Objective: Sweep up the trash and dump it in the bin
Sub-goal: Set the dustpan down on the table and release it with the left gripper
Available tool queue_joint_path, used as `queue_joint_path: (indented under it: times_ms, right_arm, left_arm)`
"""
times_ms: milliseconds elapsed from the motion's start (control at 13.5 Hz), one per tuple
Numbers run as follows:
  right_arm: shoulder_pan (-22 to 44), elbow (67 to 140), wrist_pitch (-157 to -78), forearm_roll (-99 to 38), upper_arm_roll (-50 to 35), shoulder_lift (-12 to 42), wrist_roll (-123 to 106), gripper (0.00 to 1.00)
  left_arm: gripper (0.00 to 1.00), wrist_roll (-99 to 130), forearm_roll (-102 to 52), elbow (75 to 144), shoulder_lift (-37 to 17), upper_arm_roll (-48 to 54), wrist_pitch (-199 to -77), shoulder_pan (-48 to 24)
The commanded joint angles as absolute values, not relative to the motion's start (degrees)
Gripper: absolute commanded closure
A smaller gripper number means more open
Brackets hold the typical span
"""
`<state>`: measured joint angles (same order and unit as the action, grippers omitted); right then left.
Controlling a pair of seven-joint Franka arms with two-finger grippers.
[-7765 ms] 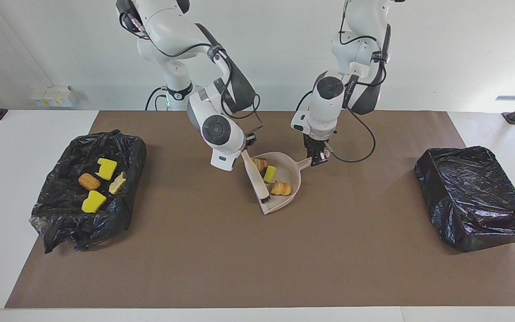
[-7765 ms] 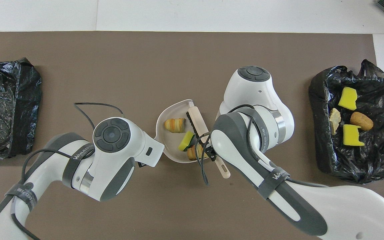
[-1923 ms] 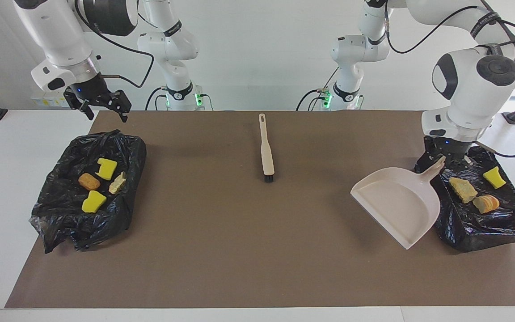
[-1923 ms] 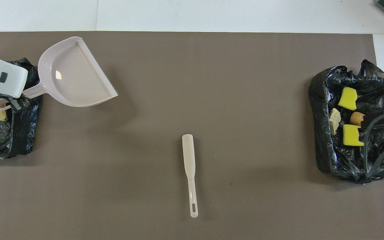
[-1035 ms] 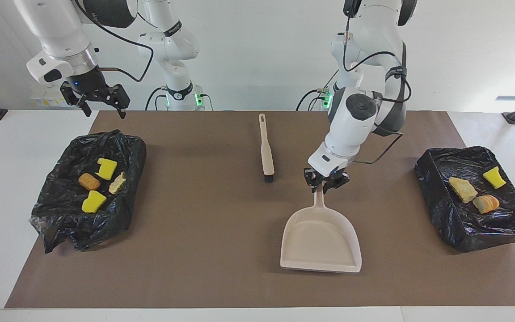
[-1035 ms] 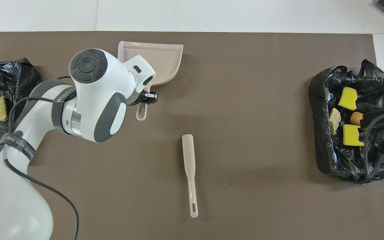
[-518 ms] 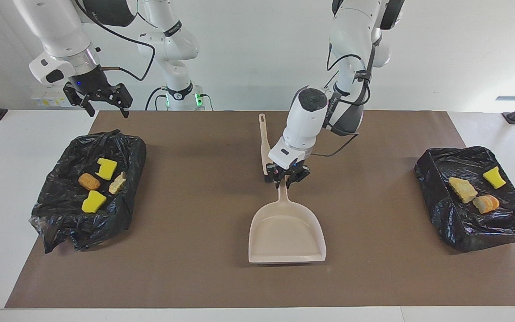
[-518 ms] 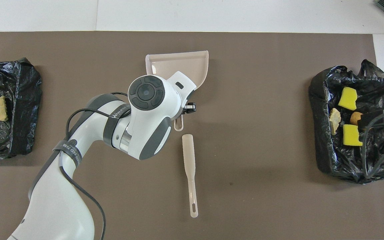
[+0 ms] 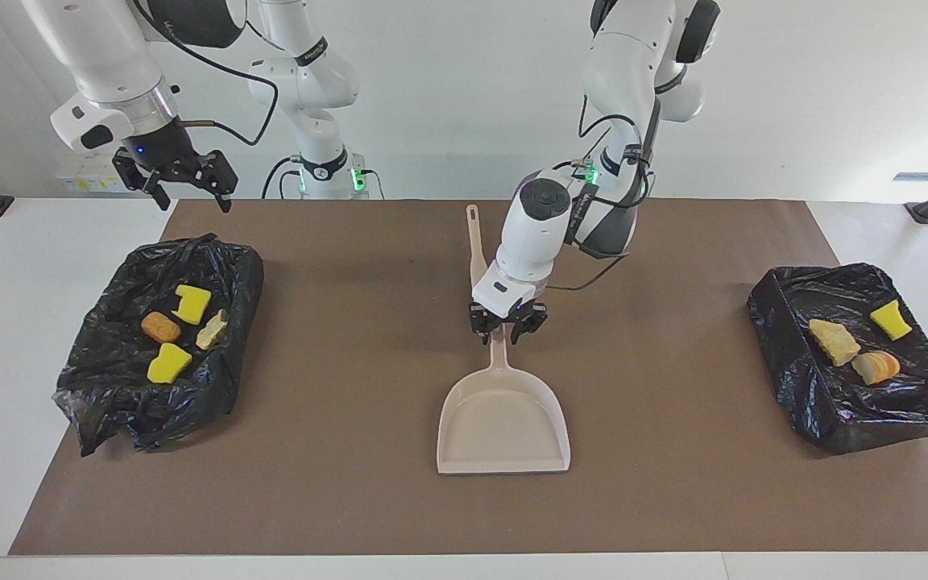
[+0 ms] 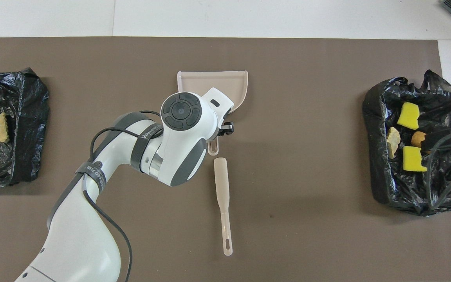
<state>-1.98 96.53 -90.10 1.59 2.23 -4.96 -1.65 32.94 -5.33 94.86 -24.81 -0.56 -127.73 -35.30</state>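
Observation:
The beige dustpan [image 9: 503,419] [image 10: 194,81] lies flat on the brown mat at mid-table, empty, its handle pointing toward the robots. My left gripper [image 9: 500,329] is down at the handle's end. All the trash lies in two black-lined bins. The bin [image 9: 109,395] at the right arm's end holds two yellow sponges [image 9: 192,304], a brown nugget [image 9: 160,326] and a beige lump [image 9: 212,330]. The bin [image 9: 859,411] at the left arm's end holds a yellow sponge [image 9: 891,319] and two beige lumps [image 9: 833,341]. My right gripper [image 9: 182,181] waits open in the air over the bin at the right arm's end.
A beige hand brush [image 9: 478,266] [image 10: 222,188] lies on the mat, nearer to the robots than the dustpan, its bristle end close to the dustpan's handle. The left arm's wrist [image 10: 182,117] covers part of the pan from above.
The left arm brought the dustpan from the left arm's side to mid-table and lowered it flat, in line with the brush. The right arm has risen and opened its gripper.

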Motion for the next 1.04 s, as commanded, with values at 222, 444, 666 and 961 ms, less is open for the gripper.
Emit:
queue_joint_path:
  times_ms: [222,444,666,961]
  right_arm:
    - [-2.37,96.06,-90.44,1.14,2.37,-4.83,-2.72,0.00]
    - [-2.46,95.98,-90.26,0.71,2.37,-4.83,-3.34,0.00]
    - [-2.46,95.98,-89.82,0.09,2.37,-4.92,-3.16,0.00]
    - [-2.37,96.06,-89.65,-0.09,2.02,-4.92,-2.55,0.00]
  left_arm:
    - [0.00,32.61,-5.45,93.17,-20.30,-1.67,-120.24,-28.93]
    - [0.00,30.07,-5.27,90.36,-19.86,-1.93,-116.55,-23.22]
    - [0.00,22.79,-5.19,88.07,-19.51,-1.93,-112.25,-17.69]
    - [0.00,9.79,-5.27,88.42,-15.04,-1.93,-106.54,-10.48]
